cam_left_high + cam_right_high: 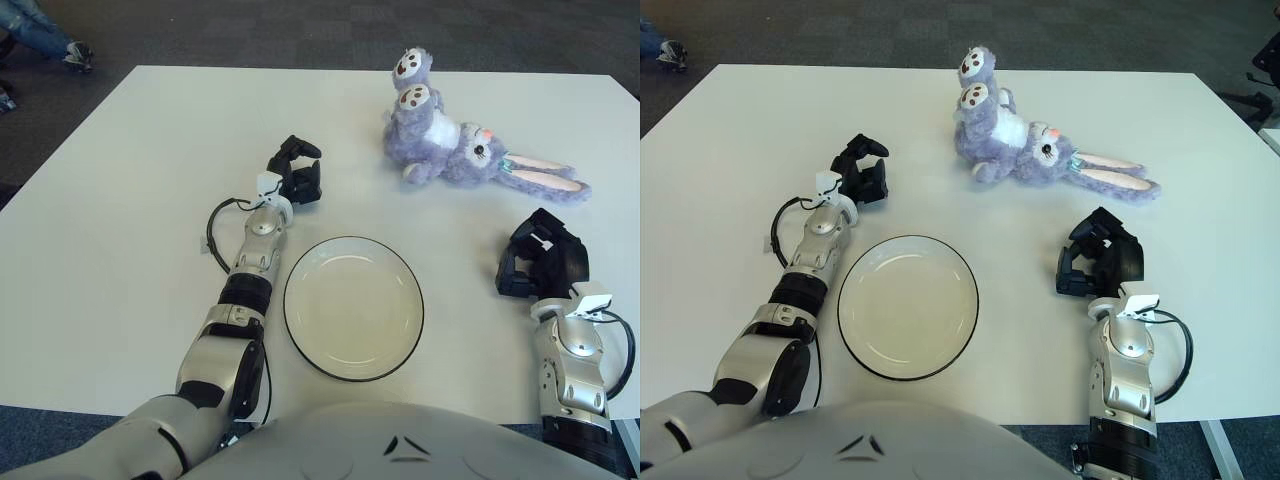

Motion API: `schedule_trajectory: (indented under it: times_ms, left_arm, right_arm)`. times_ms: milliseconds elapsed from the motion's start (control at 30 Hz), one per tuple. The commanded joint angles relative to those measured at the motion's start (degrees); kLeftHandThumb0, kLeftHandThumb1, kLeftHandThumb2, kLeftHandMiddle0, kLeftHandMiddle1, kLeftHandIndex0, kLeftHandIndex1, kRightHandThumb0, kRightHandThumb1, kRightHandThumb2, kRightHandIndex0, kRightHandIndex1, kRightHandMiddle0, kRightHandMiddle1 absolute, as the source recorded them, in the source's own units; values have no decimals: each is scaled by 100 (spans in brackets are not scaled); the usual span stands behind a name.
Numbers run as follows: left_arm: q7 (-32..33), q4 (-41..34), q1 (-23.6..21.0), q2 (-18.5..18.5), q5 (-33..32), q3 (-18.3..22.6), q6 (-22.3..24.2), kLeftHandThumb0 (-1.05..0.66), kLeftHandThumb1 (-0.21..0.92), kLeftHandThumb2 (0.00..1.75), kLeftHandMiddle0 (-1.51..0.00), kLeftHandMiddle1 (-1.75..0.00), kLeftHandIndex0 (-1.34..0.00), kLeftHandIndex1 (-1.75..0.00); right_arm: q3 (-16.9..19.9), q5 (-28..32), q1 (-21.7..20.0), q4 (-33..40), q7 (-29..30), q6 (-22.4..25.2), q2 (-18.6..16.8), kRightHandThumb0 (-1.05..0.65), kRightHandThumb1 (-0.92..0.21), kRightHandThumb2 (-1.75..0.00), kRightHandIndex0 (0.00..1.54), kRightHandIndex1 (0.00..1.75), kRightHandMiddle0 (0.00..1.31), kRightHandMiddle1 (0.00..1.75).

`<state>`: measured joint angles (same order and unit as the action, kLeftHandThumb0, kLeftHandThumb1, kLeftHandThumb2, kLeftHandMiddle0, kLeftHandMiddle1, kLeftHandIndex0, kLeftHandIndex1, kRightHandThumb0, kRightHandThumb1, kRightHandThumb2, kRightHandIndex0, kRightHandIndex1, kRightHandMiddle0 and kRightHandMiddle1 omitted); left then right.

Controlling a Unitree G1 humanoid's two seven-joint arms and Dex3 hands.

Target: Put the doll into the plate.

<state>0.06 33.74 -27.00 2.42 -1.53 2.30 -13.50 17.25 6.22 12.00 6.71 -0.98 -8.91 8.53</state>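
Note:
A purple plush rabbit doll (450, 145) lies on its back at the far right of the white table, feet pointing away, long ears stretched to the right. A cream plate with a dark rim (288, 322) sits at the near centre, with nothing in it. My left hand (297, 172) shows just beyond the plate's upper left, fingers curled, holding nothing. My right hand (541, 262) shows to the right of the plate and nearer than the doll's ears, fingers curled, holding nothing. Neither hand touches the doll.
The white table (140, 150) spans the view; dark carpet lies beyond its far edge. A person's shoe and leg (60, 45) show at the top left corner, off the table.

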Motion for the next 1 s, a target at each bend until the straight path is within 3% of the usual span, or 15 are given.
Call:
schedule_trajectory:
  times_ms: [0, 667, 967]
  left_arm:
    - [99, -150, 142, 6, 18, 33, -13, -45, 41, 121, -115, -175, -53, -175]
    - [495, -781, 567, 11, 131, 49, 162, -45, 41, 121, -113, -175, -53, -175]
    - [769, -1092, 797, -24, 305, 72, 227, -45, 41, 121, -113, -175, -53, -175]
  right_arm:
    - [9, 15, -104, -103, -54, 277, 119, -2, 8, -172, 91, 175, 77, 157]
    - [36, -102, -926, 130, 35, 961, 486, -1, -4, -164, 84, 175, 58, 171]
    - [-46, -201, -1541, 146, -28, 1332, 749, -1, -6, -162, 83, 175, 55, 173]
